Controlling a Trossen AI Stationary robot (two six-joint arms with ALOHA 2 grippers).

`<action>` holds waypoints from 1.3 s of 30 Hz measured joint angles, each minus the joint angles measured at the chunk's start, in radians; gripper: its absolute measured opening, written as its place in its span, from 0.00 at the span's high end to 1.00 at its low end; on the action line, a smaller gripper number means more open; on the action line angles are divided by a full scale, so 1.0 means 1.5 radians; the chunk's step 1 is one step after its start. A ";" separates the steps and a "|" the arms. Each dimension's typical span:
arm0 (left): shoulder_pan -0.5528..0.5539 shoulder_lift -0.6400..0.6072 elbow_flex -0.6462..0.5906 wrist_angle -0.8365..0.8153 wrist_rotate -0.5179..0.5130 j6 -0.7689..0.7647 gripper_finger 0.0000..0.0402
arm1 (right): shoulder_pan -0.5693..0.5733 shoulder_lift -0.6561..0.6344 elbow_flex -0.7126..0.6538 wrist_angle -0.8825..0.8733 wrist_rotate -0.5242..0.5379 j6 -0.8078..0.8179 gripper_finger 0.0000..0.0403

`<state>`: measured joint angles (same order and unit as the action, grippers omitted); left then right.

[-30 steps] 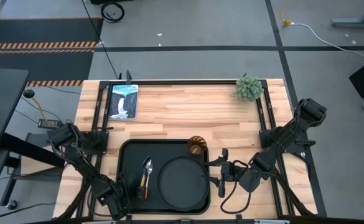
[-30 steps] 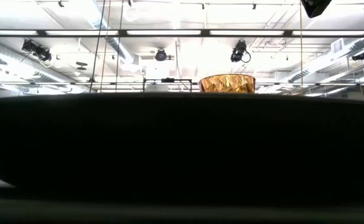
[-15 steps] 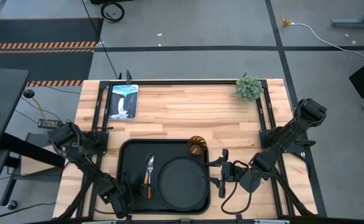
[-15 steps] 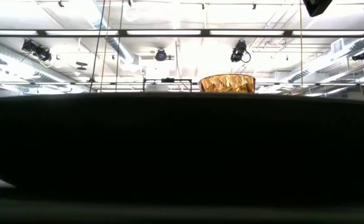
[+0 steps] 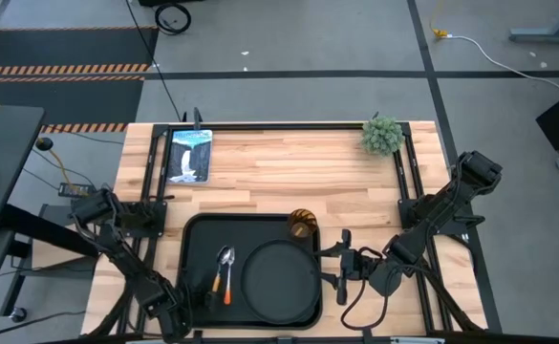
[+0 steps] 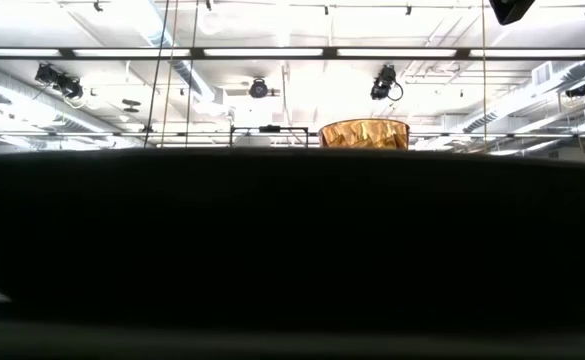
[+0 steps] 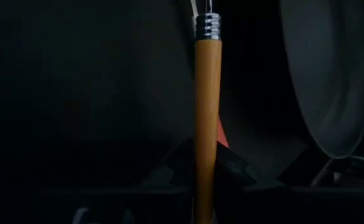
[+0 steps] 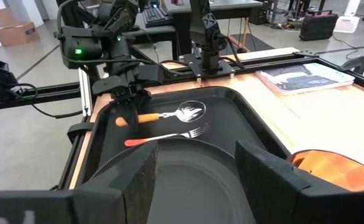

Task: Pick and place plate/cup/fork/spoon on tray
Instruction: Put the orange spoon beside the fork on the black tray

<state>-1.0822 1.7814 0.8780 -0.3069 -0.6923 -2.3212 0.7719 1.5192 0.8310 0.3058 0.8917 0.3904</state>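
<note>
The black tray (image 5: 195,239) lies at the table's near middle. On it are the round black plate (image 5: 281,277), the fork (image 8: 169,135) and the spoon (image 5: 224,266), side by side left of the plate. The amber cup (image 5: 302,225) stands in the tray's far right corner; its top shows in the low view (image 6: 364,134). My left gripper (image 8: 130,107) is at the tray's near left, shut on the spoon's orange handle. My right gripper (image 5: 342,266) is open and empty at the tray's right edge, its fingers facing the plate (image 8: 188,186). My left gripper pinches the spoon's orange handle (image 7: 205,158) between its two fingers, near the free end, which sticks out behind the fingers (image 8: 121,122). The fingers come from the near left, along the handle. The spoon lies about level, low over the tray floor, bowl (image 8: 191,112) pointing far.
A small green plant (image 5: 382,135) stands at the far right corner. A printed booklet (image 5: 189,155) lies at the far left. Bare wood (image 5: 289,182) stretches between the tray and the far edge. The tray's near wall (image 6: 292,250) blocks most of the low view.
My left gripper has drawn back toward the table's near left edge with the spoon. The spoon has slid a little toward the near edge and turned, its handle end swinging left away from the fork. The right arm has kept still.
</note>
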 joint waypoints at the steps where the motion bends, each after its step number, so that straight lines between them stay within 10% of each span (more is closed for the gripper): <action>1: -0.004 -0.006 0.000 -0.012 0.004 -0.002 0.91 | 0.000 0.000 0.000 0.000 0.000 0.000 0.45; 14: -0.005 -0.089 0.091 -0.315 0.083 -0.002 0.91 | 0.000 0.000 0.000 0.009 0.000 0.000 0.45; 39: -0.003 -0.051 0.086 -0.300 0.233 0.036 0.87 | 0.005 0.000 0.000 0.015 0.000 -0.005 0.46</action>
<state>-1.0870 1.7054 1.0069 -0.7564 -0.3431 -2.2669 0.7788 1.5192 0.8310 0.3283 0.8917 0.3824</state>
